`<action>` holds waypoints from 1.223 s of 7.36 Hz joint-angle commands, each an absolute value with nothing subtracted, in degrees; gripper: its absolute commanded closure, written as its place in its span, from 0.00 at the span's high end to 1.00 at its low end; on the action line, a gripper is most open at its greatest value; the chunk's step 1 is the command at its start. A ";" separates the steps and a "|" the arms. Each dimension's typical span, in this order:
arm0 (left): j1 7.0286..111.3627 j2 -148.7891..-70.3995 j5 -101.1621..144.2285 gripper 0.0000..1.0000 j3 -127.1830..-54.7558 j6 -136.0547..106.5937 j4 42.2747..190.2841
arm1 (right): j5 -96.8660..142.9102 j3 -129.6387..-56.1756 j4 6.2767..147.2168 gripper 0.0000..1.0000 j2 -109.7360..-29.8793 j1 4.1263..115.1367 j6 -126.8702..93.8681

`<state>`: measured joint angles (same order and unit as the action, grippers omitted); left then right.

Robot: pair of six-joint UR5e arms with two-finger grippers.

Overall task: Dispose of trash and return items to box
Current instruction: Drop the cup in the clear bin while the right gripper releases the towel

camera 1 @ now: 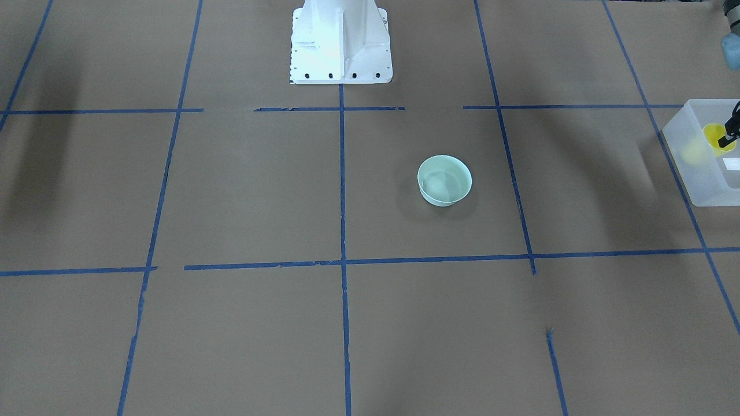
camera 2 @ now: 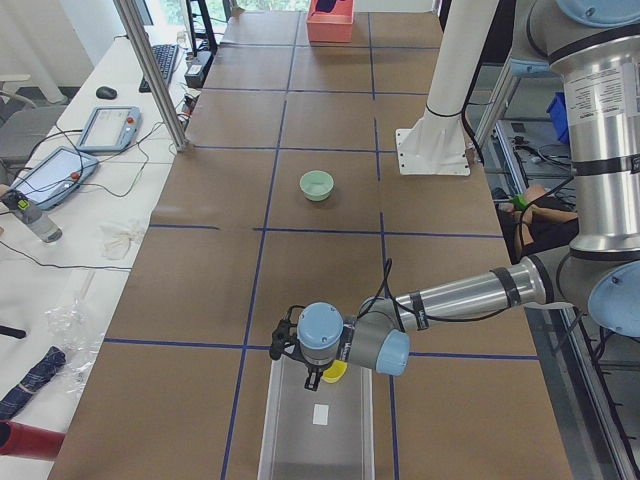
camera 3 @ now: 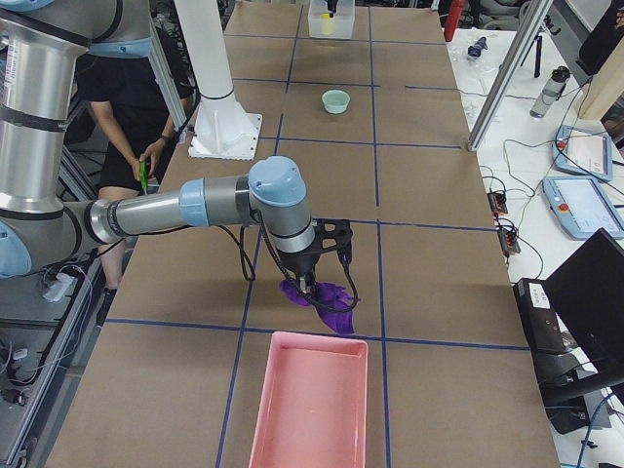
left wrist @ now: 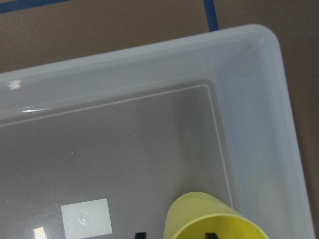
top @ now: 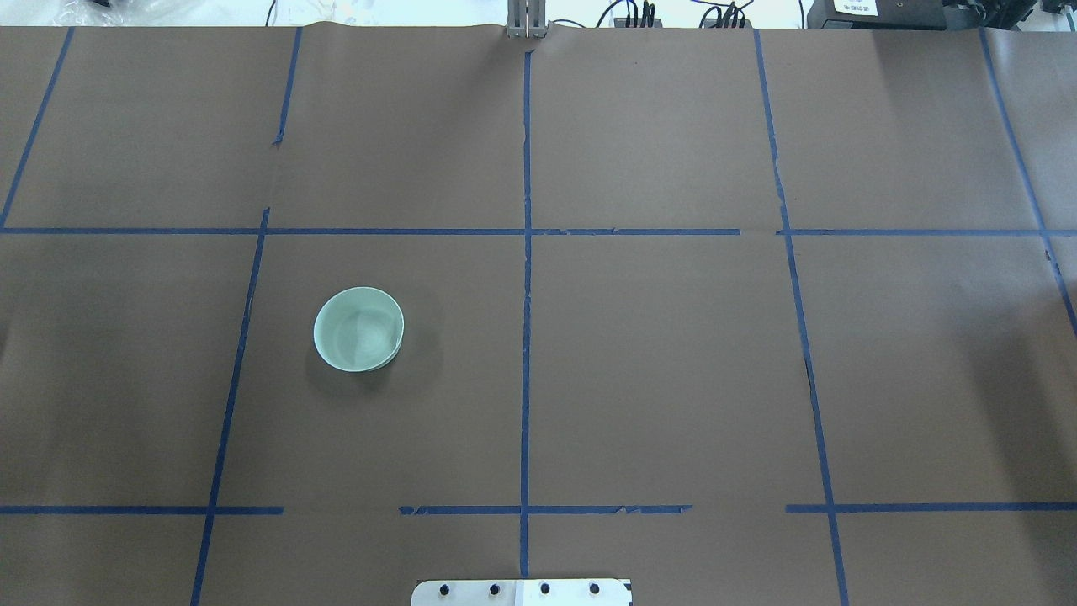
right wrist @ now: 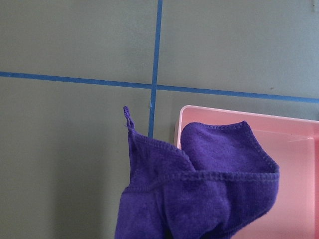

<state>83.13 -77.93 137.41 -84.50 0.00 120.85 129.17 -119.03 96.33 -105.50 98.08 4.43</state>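
My left gripper (camera 1: 727,134) is open at the yellow cup (camera 1: 716,138), which sits inside the translucent box (camera 1: 696,173) at the table's end. The left wrist view shows the cup (left wrist: 214,219) near the box's corner wall (left wrist: 269,124), beside a white label (left wrist: 85,217). The mint-green bowl (top: 359,328) stands upright and alone on the table, also in the front view (camera 1: 444,180). My right gripper (camera 3: 314,281) is shut on a purple cloth (camera 3: 322,292), which hangs at the edge of a pink tray (camera 3: 310,400).
The robot's white base (camera 1: 340,43) stands at the table's middle edge. Blue tape lines cross the brown table cover. In the right wrist view the cloth (right wrist: 199,194) hangs partly over the pink tray's corner (right wrist: 299,164). A person (camera 3: 127,117) stands behind the robot.
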 commanded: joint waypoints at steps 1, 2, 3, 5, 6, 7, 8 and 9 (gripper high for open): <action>87.32 -77.96 132.67 1.00 -94.10 -0.18 119.80 | 127.62 -119.00 96.33 0.00 -105.47 98.00 4.48; 91.37 -78.39 129.41 1.00 -99.09 -0.18 115.71 | 126.92 -118.92 96.33 0.00 -105.47 97.82 4.48; 92.36 -78.75 127.64 1.00 -105.84 -0.35 108.79 | 126.04 -118.74 96.33 0.00 -105.47 97.82 5.79; 92.11 -79.98 127.96 1.00 -113.01 -7.23 104.59 | 124.46 -117.16 96.33 0.00 -104.86 99.66 9.30; 88.37 -81.72 128.14 1.00 -114.94 -15.04 105.46 | 123.06 -116.81 96.33 0.00 -104.77 100.54 11.67; 81.46 -84.44 128.06 1.00 -115.83 -23.38 105.38 | 120.52 -114.46 96.33 0.00 -102.59 101.68 14.13; 75.99 -86.90 127.97 1.00 -115.93 -31.30 105.47 | 119.54 -110.87 96.33 0.00 -101.79 101.95 16.85; 72.20 -88.66 127.97 1.00 -116.01 -35.81 105.56 | 118.40 -106.91 95.55 0.00 -101.60 102.04 18.70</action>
